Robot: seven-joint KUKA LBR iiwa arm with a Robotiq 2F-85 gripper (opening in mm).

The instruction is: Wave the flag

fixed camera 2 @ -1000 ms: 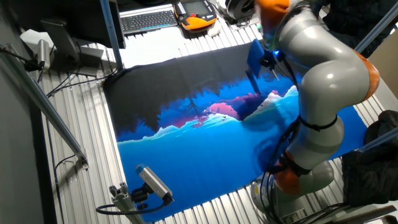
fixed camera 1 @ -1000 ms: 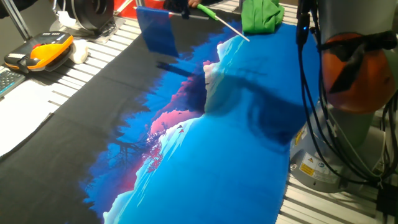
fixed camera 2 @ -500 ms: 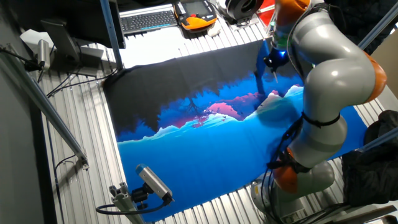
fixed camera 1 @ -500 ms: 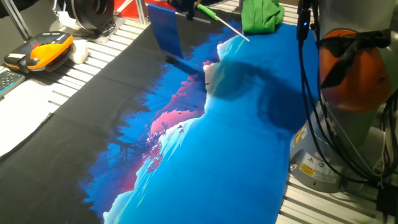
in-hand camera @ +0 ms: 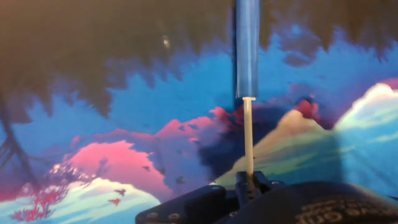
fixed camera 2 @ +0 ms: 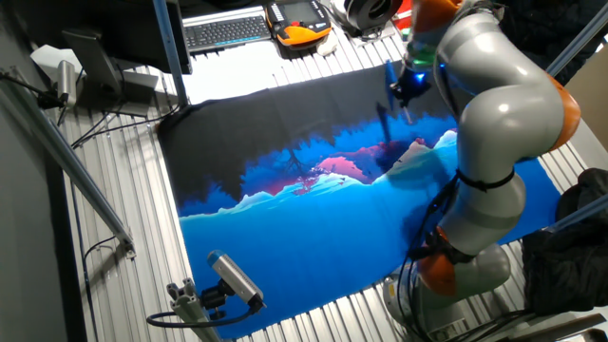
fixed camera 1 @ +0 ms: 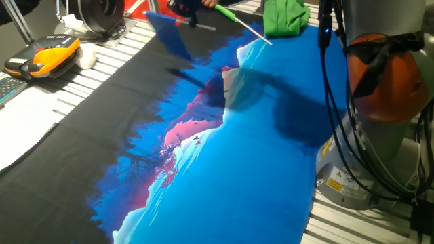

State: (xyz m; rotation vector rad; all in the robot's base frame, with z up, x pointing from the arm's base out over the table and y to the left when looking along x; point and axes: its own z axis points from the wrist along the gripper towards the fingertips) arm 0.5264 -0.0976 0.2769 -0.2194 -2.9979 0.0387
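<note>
The small dark blue flag (fixed camera 1: 169,34) on its thin white stick is held in the air above the far end of the printed tablecloth (fixed camera 1: 224,169). My gripper (fixed camera 1: 188,8) is shut partway along the stick, near the top edge of one fixed view. In the hand view the white stick (in-hand camera: 247,137) rises from between my fingers (in-hand camera: 252,185) and the blue cloth (in-hand camera: 247,46) shows edge-on above it. In the other fixed view the flag (fixed camera 2: 389,81) hangs beside my gripper (fixed camera 2: 410,84), above the cloth.
A green flag (fixed camera 1: 285,17) with a long stick lies at the cloth's far edge. An orange and black handset (fixed camera 1: 44,55) and white paper (fixed camera 1: 20,129) lie to the left. A keyboard (fixed camera 2: 226,31) sits at the back. The arm's base (fixed camera 2: 456,275) stands at the table's right side.
The flag has swung: it turned from hanging broadside to tilted and more edge-on, and shifted slightly left. My wrist rotated with it; the grip on the stick held.
</note>
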